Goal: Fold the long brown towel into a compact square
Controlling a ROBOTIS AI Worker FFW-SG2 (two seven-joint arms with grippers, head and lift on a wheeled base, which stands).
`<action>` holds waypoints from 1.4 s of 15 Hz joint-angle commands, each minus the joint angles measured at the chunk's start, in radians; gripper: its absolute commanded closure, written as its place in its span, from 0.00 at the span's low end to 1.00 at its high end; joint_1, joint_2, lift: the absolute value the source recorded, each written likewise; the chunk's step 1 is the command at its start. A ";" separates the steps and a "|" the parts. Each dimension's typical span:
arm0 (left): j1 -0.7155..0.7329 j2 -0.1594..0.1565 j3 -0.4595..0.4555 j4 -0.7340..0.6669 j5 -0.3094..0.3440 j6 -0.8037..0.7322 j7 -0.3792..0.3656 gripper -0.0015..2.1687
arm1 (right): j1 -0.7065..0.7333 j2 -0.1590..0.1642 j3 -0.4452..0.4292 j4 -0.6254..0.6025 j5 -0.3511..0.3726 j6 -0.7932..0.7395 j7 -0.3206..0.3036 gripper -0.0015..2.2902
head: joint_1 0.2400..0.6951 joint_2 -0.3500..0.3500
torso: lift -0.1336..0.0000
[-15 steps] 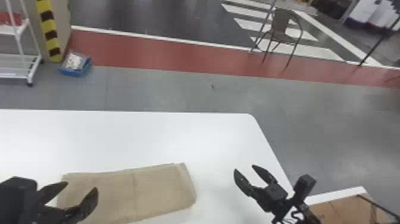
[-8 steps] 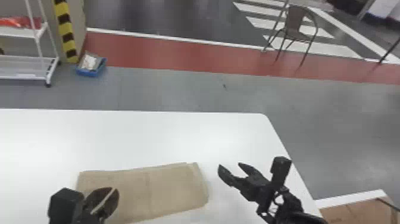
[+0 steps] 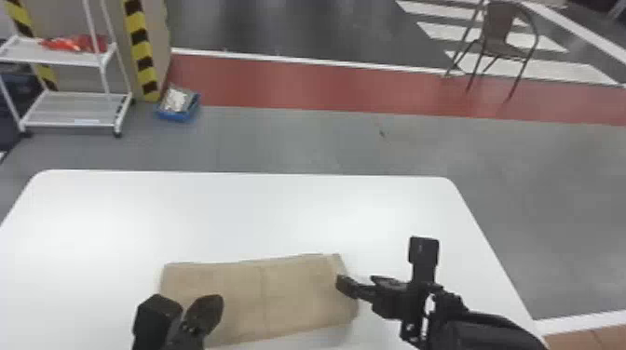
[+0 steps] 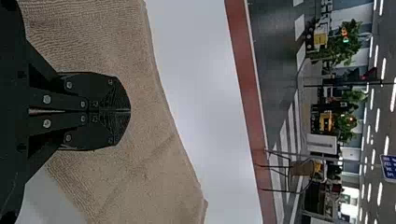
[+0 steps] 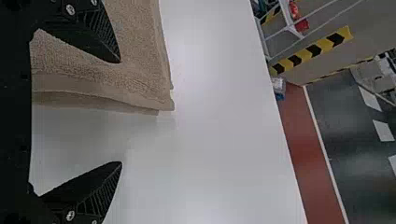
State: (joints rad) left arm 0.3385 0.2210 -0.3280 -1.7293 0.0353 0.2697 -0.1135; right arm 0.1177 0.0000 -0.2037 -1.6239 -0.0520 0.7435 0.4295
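Head view: one brown towel, a flat, folded oblong with a faint crease across it, lies on one white table. I have my left gripper over its left part, my right gripper at its right end. Beyond stand one chair and one trolley.

Left wrist view: my left gripper has its two fingers together, empty, above finely ribbed cloth; one blue sign bears white print.

Right wrist view: my right gripper stands wide, empty; the towel's edge shows stacked layers.
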 commanded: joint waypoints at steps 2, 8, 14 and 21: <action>-0.006 0.001 -0.019 0.001 -0.002 0.006 0.000 0.78 | -0.026 0.001 0.026 -0.017 0.001 0.121 -0.046 0.05 | 1.00 0.23 | 1.00; -0.032 -0.005 -0.039 0.040 -0.021 0.006 0.008 0.78 | -0.102 0.001 0.040 0.035 0.004 0.198 -0.063 0.06 | 1.00 0.23 | 1.00; -0.036 -0.006 -0.045 0.056 -0.046 0.009 0.018 0.78 | -0.139 0.001 0.075 0.032 0.011 0.339 -0.123 0.08 | 1.00 0.24 | 1.00; -0.081 -0.017 -0.072 0.142 -0.071 -0.037 0.046 0.78 | -0.176 0.001 0.098 0.053 -0.014 0.369 -0.132 0.12 | 1.00 0.28 | 1.00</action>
State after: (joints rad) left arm 0.2633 0.2057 -0.3967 -1.6000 -0.0334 0.2364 -0.0669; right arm -0.0523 0.0000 -0.1047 -1.5780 -0.0629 1.0973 0.2965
